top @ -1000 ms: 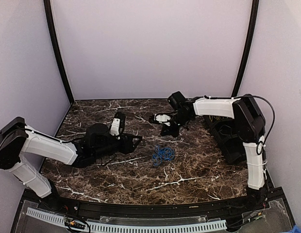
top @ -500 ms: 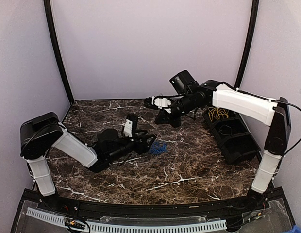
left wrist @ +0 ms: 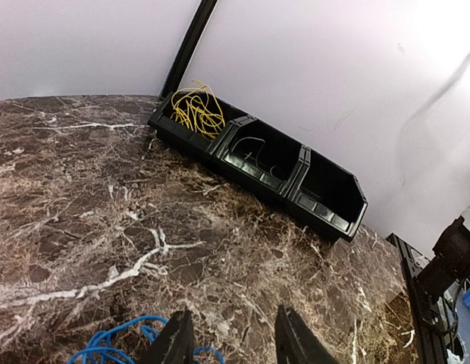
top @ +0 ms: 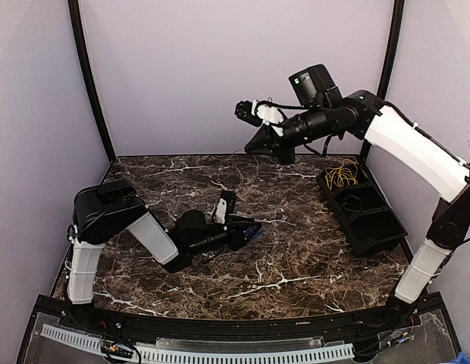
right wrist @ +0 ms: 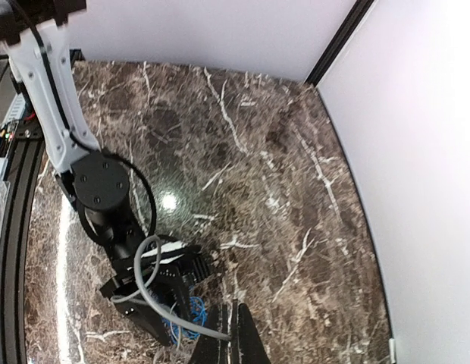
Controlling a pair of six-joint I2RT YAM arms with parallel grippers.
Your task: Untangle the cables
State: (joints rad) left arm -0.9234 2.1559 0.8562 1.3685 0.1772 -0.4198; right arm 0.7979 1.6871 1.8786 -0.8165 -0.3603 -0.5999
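One black bin (top: 375, 224), yellow cables (top: 341, 175) inside

Right tool (top: 258, 144): up from low over mid-tabletop (top: 296, 258), now high against the back wall (top: 220, 76), arm stretched out. With that arm away, the yellow cable (top: 341, 174) in the bin (top: 371, 220) shows; a second ago it was mostly covered. Left tool (top: 252, 230): reached right across the tabletop, its shoulder swung in and raised. It was short of the blue cable (left wrist: 106, 347); now its fingers, spread, are over the bundle, which has slid slightly left and toward the back.
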